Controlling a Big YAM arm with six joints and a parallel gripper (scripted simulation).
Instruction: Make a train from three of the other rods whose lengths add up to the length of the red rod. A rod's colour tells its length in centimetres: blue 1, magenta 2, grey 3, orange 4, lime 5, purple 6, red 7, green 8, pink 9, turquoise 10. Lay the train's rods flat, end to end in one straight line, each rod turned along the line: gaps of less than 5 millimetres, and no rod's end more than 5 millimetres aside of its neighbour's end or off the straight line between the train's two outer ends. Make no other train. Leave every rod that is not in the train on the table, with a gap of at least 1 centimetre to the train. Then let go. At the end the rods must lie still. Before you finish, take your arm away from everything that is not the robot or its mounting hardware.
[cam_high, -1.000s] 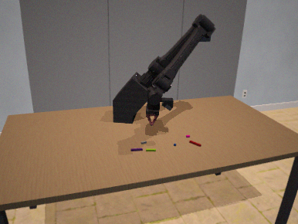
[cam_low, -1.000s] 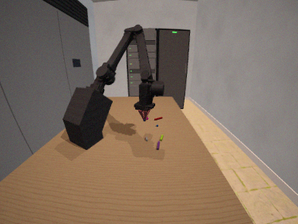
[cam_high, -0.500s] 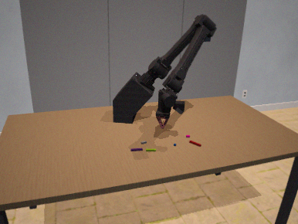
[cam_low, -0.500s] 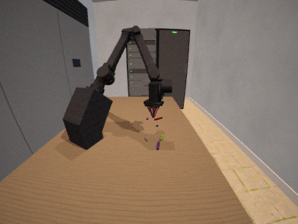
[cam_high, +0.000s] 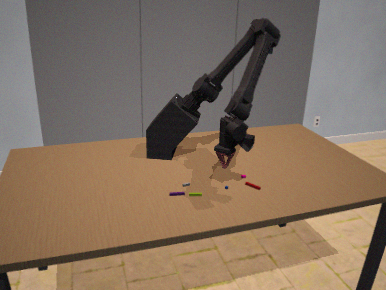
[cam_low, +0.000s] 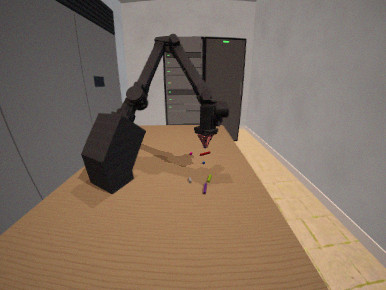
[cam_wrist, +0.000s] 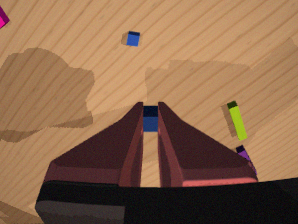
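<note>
My gripper is shut on a small blue rod and holds it above the table. A second blue rod lies loose on the table ahead of the fingers. The red rod lies to the right, and the magenta rod lies behind it. The lime rod and the purple rod lie nearly in line, a small gap apart. The grey rod lies just behind them.
The arm's dark base block stands on the table behind the rods. The table's front edge is well away from the rods.
</note>
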